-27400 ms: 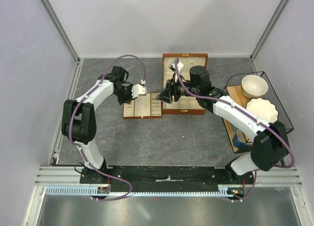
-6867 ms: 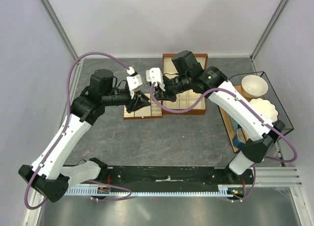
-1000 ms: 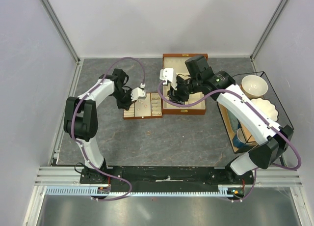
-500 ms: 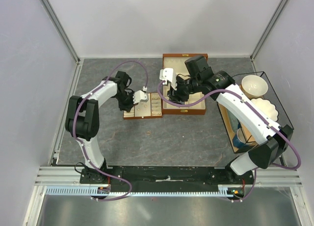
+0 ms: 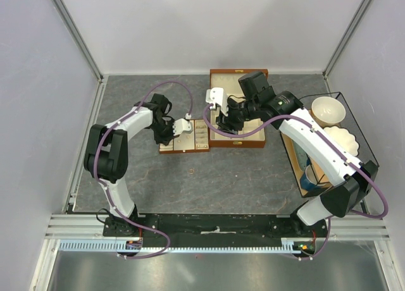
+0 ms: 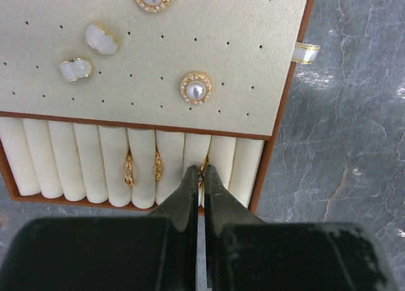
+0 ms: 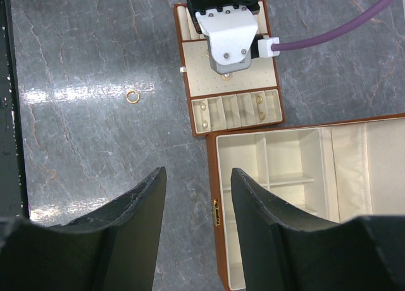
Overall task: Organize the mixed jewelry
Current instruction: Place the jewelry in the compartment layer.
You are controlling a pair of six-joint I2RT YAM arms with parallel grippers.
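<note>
Left gripper (image 6: 201,173), jaws clenched, tips at a gold ring (image 6: 204,165) in the tray (image 6: 240,25); right gripper (image 7: 197,177) hangs released. The gold ring looks light, stiff, slippery: best pinched across its band.

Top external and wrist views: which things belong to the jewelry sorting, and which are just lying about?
Part of the job:
- pearl studs
- white earrings
- gold rings in the rolls
- loose gold ring
- slotted tray
- wooden box

Lying about:
- wire basket
- bowl
- scalloped dish
- blue cup
</note>
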